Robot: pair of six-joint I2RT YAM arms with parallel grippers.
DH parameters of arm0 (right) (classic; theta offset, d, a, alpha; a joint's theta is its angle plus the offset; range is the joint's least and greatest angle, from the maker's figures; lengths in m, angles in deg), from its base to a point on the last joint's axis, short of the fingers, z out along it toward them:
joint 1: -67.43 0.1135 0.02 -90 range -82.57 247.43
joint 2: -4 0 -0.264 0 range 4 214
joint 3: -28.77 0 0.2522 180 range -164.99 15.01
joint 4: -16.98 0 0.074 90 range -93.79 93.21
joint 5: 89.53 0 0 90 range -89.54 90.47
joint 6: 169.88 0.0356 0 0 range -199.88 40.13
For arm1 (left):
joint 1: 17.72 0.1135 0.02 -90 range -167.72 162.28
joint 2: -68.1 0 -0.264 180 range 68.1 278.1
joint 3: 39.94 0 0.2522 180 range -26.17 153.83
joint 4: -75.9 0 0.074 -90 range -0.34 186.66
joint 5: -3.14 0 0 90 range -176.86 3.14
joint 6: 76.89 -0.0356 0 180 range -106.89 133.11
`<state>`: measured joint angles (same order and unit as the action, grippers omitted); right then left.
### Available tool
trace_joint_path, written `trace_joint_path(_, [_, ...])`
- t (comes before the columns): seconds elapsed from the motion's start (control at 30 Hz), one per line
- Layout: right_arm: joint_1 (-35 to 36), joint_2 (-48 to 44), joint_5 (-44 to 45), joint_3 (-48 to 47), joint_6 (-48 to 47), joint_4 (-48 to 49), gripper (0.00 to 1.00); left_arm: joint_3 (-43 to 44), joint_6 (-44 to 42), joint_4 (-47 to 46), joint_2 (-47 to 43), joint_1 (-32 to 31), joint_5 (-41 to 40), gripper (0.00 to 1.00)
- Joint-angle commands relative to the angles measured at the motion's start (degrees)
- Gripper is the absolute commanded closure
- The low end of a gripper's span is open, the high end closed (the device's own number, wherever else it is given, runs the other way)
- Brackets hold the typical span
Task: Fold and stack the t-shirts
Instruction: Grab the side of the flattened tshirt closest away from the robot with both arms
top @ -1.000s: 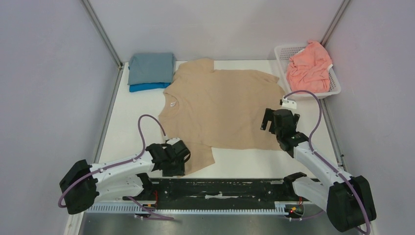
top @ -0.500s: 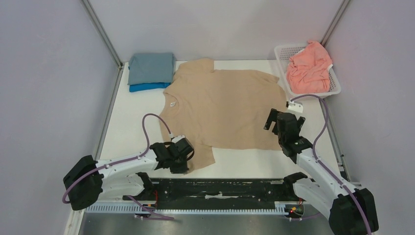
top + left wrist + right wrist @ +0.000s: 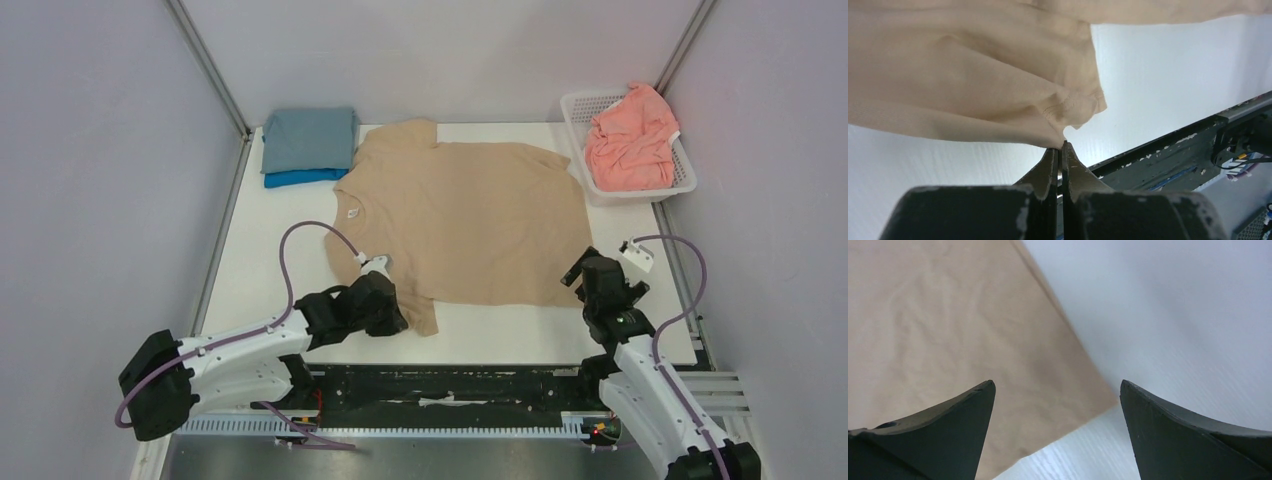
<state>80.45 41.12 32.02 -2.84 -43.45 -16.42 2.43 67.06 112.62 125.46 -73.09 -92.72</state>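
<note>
Sleeve edge of tan t-shirt (image 3: 470, 215) pinched in closed left gripper (image 3: 1061, 146); right gripper (image 3: 1057, 382) spread wide above hem corner, empty.

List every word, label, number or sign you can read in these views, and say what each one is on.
No text is readable in any view.
Tan t-shirt: small white neck label, too small to read.
Black rail at the near edge: white scuffs only, no lettering.
</note>
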Motion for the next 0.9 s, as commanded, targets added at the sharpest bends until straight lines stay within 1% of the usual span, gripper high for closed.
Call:
trace_joint_path(0.0, [-4.3,0.5,0.9,0.6,5.2,-6.2,0.02,2.4,-4.6,-6.5,-0.5,-0.2,-0.6,0.98])
trace_joint_path(0.1, [-4.7,-1.2,0.3,2.5,7.4,-4.8,0.03,2.0,-5.2,-7.2,-2.6,-0.2,-2.1,0.98])
trace_joint_path(0.23, [-4.9,-2.4,-5.2,5.9,9.8,-1.4,0.09,1.8,-5.0,-6.2,-4.8,-0.1,-4.7,0.98])
trace_joint_path(0.4, [-4.8,-2.3,-7.8,7.5,8.6,-1.0,0.14,1.2,-3.8,-4.9,-6.6,-0.2,-7.8,0.98])
trace_joint_path(0.53, [-4.9,-1.8,-9.2,10.7,8.7,2.5,0.21,0.5,-3.2,-5.9,-7.2,-0.1,-8.4,0.98])
trace_joint_path(0.6, [-4.8,-0.8,-10.0,11.5,8.8,4.9,0.31,0.8,-3.2,-4.7,-7.7,-0.1,-9.1,0.98])
trace_joint_path(0.67, [-4.9,0.5,-10.5,11.5,8.6,6.4,0.4,1.2,-3.2,-3.9,-8.3,-0.1,-9.9,0.98])
trace_joint_path(0.8, [-4.8,2.6,-11.0,11.4,8.0,8.9,0.69,1.7,-2.9,-3.3,-9.7,0.0,-11.7,0.98])
trace_joint_path(0.87, [-4.9,3.2,-11.7,11.1,7.3,9.8,0.77,2.4,-2.8,-3.0,-9.8,0.1,-12.2,0.98])
